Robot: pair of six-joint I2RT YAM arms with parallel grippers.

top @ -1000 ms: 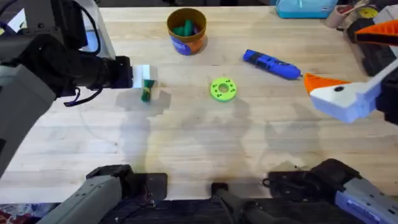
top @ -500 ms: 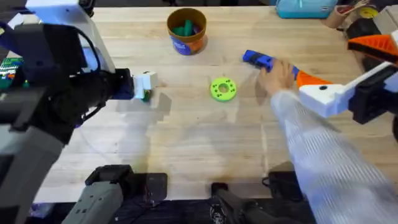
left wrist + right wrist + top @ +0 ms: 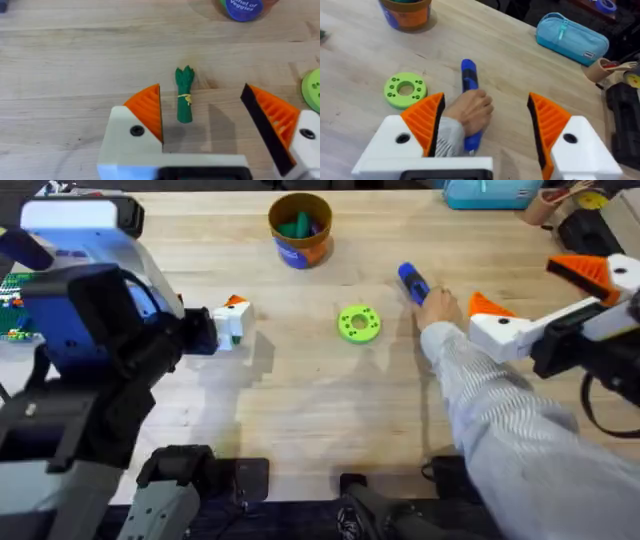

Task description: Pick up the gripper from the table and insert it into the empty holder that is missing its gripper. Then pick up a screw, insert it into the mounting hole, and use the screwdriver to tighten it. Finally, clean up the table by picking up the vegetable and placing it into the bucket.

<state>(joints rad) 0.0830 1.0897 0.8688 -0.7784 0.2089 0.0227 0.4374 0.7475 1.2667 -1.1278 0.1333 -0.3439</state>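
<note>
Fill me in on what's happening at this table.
A person's hand is gripping the screwdriver on the table, between the right pincer's open fingers. The left pincer hangs open over the vegetable, which lies flat on the wood, not yet in the bucket.

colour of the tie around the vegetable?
Yellow. A thin yellow band wraps the dark green vegetable about midway along it; the left wrist view shows it best.

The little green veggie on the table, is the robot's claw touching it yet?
Apart. In the left wrist view the left claw is open, and the vegetable lies on the table between its orange pads, with bare wood showing on both sides.
</note>
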